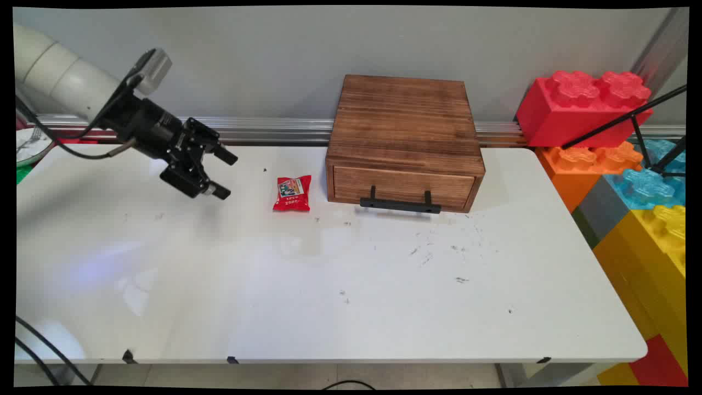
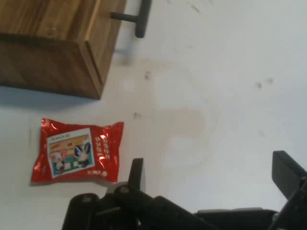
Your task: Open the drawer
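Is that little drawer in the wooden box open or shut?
Shut. The drawer front sits flush with the wooden box, no gap showing, and its black handle faces the table's near side.

The red snack packet (image 1: pixel 292 193) (image 2: pixel 76 152) carries a printed label with small lettering and a row of white characters beside it, but none of this print can be read in either view
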You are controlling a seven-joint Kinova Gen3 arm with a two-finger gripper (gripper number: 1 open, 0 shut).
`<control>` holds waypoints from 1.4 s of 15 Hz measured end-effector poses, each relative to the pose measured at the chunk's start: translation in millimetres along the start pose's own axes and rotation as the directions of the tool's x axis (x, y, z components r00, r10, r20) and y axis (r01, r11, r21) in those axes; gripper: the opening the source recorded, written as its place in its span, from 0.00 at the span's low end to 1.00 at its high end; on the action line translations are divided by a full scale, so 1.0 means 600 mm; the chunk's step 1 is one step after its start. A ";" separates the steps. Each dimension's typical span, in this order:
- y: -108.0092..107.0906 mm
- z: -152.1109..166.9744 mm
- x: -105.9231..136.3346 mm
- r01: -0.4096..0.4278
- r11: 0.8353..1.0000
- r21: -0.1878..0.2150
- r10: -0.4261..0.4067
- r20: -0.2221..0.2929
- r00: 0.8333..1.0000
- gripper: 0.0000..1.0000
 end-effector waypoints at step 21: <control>0.010 0.354 0.293 -0.146 0.987 0.066 0.138 0.109 0.984 1.00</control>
